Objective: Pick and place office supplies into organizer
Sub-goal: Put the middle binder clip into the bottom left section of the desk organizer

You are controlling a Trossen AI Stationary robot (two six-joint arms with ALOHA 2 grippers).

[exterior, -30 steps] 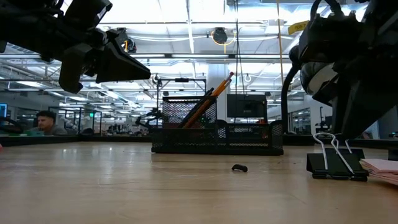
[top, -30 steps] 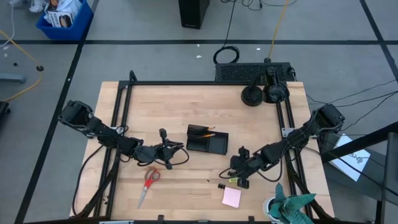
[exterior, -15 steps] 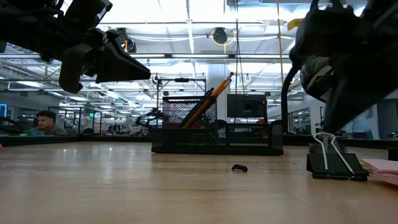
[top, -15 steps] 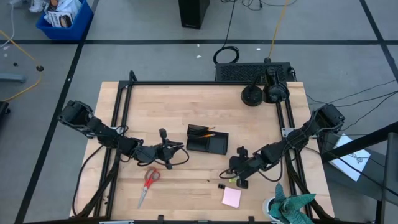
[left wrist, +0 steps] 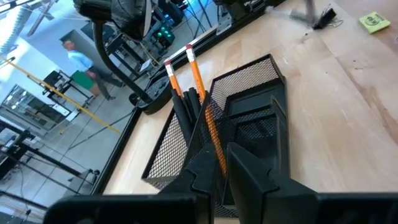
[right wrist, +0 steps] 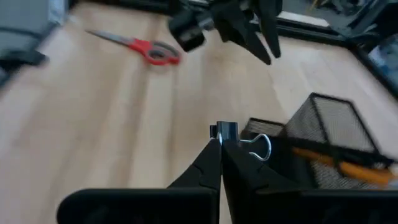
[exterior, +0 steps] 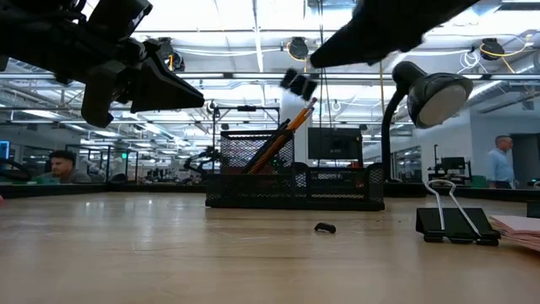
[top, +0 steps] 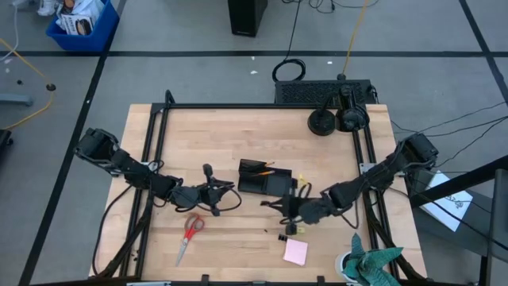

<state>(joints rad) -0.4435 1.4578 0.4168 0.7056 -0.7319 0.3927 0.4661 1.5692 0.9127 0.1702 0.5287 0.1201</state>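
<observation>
— Two arms were over the table from above, weren't they?
— Yes. The left gripper [top: 213,191] sat left of the organizer [top: 264,180], just apart from it, with the red-handled scissors [top: 189,233] on the wood nearer the front edge. The right gripper [top: 289,206] was at the organizer's near right corner. A pink sticky-note pad [top: 296,252] lay near the front edge, with a second binder clip [top: 282,237] just to its far left.

— And at table height?
— The organizer [exterior: 294,180] stood mid-table with orange pencils [exterior: 285,132] leaning out of it. A binder clip [exterior: 297,84] hung in the air above it, blurred. The second binder clip [exterior: 456,218] rested on the wood to the right, beside the pink pad's edge [exterior: 519,226].

— The left wrist camera?
— Left fingers [left wrist: 245,177] were slightly apart, holding nothing, in front of the mesh organizer [left wrist: 249,109]. Pencils [left wrist: 198,84] stood in its tall section — a small yellow pad [left wrist: 375,22] lay well beyond.

— The right wrist camera?
— Right fingers [right wrist: 211,163] were clamped on the binder clip [right wrist: 229,133], its wire loops toward the organizer [right wrist: 336,134]. The scissors [right wrist: 138,46] lay far off, near the left gripper [right wrist: 245,18].
</observation>
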